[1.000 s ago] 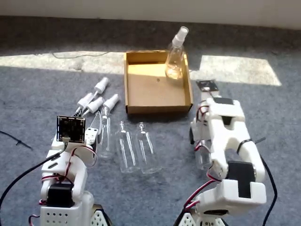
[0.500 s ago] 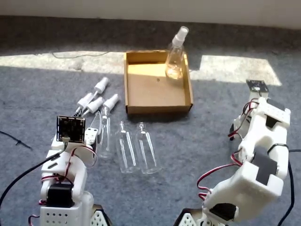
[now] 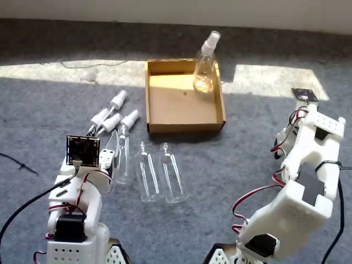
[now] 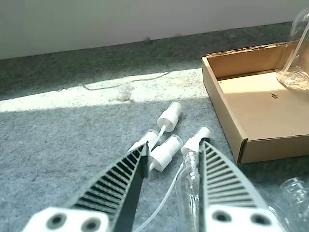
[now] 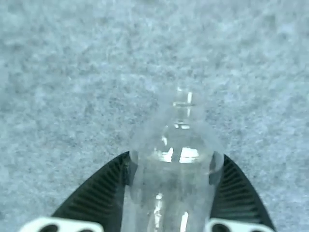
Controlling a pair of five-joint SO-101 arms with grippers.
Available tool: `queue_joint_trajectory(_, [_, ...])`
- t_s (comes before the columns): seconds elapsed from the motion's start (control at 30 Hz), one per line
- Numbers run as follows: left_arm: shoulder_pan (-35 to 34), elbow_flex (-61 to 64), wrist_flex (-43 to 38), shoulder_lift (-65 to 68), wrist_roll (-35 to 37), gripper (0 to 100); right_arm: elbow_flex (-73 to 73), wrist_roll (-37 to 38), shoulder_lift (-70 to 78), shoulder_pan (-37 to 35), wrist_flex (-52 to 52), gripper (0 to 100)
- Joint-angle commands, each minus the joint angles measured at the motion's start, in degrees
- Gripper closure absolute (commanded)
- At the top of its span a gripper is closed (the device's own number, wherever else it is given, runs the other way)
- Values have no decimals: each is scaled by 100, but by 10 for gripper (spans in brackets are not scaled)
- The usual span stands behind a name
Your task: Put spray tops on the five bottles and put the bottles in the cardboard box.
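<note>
Spreading under everything, grey carpet (image 3: 49, 121) with sunlit bands (image 3: 44, 71); right fingers (image 5: 96, 188) open around a bottle (image 5: 171, 179), left fingers (image 4: 120, 179) wide

The left arm (image 3: 77, 198) sits folded at the lower left of the high view. The left gripper (image 4: 171, 147) points up the frame with its jaws apart. The right arm (image 3: 305, 170) stretches up along the right edge, and the right gripper (image 5: 176, 162) is opening around a clear bottle (image 5: 174, 125).
</note>
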Motion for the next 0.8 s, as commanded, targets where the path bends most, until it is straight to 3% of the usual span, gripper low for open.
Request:
queue_joint_trajectory(0.0, [-13,-13,-70,-48,-26,832,-593,-53,-66,13,207,813])
queue_joint_trajectory(0.2, [-13,-13,-70,-48,-26,832,-699,62,-57,4,198,695])
queue_joint_trajectory(0.77, [-13,-13,-70,-48,-26,832,-567,237,-57,-84,-110,690])
